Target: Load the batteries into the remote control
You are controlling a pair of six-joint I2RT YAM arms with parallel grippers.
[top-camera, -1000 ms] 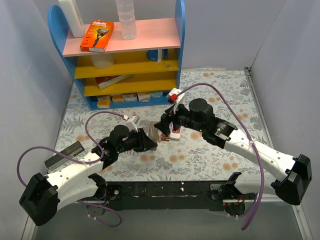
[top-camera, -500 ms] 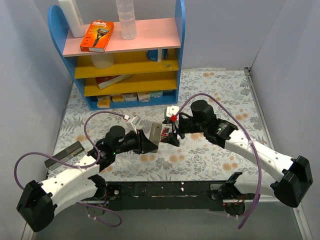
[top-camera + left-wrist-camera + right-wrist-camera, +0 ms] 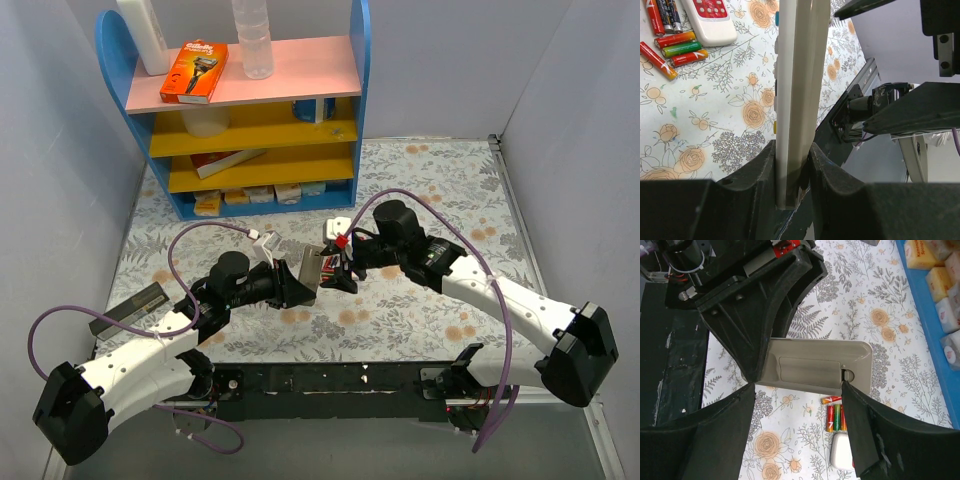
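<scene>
Right end effector (image 3: 797,390), spread wide, has left the batteries (image 3: 835,417) for the remote (image 3: 860,360) the left end effector (image 3: 794,160) grips; cover (image 3: 810,371) next, probably.

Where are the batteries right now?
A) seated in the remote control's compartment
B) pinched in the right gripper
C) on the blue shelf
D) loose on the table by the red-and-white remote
D: the batteries lie loose on the table beside the red-and-white remote, while the left gripper holds the remote control up on edge, apart from them.
</scene>
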